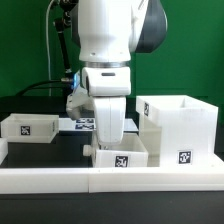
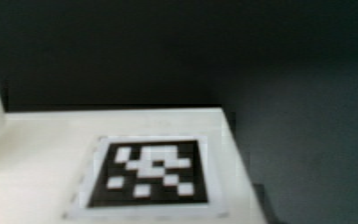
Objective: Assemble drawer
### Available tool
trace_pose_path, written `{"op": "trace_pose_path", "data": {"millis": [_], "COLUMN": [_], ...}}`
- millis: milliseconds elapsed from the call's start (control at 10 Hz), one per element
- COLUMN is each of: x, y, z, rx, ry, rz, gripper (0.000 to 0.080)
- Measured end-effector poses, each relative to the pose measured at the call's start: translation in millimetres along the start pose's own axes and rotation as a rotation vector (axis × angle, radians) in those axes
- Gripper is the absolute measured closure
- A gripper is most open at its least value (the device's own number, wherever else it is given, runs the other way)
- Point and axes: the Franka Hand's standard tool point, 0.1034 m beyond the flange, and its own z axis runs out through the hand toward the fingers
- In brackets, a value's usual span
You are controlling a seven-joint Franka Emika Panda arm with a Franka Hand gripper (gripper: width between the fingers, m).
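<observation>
The drawer's tall boxy shell [image 1: 180, 126] stands at the exterior view's right, open side up, with a tag on its front. One small tray [image 1: 124, 157] sits at the front centre, just left of the shell. The other tray [image 1: 30, 127] lies at the left. My gripper [image 1: 108, 142] hangs straight down over the centre tray's back left part. Its fingertips are hidden by the hand and the tray wall. The wrist view shows a white tagged surface [image 2: 155, 172] very close and blurred, with no fingers in sight.
The long low white border rail [image 1: 50, 179] runs along the front of the black table [image 1: 60, 150]. The marker board [image 1: 84, 124] lies behind the arm. A green wall and cables are at the back.
</observation>
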Motion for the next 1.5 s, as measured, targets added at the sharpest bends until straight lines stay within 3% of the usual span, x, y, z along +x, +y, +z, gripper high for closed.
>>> {"op": "trace_pose_path", "data": {"millis": [400,500,600,900,1000,1500], "x": [9.2,8.7,4.1,3.4,6.6,13.6], "y": [6.4,8.6,12.2,10.0,11.3,9.6], "z": [0.7,-0.3,-1.4,0.6,0.8,2.8], "rx": [-0.005,-0.015,-0.053,-0.048,-0.066,-0.059], "ry": [0.006,0.004,0.004,0.005,0.006,0.001], "rz": [-0.023,-0.032,-0.021,-0.016,-0.019,-0.050], "gripper": [0.0758,0.0758,0.0758,0.0758,0.0758,0.0758]}}
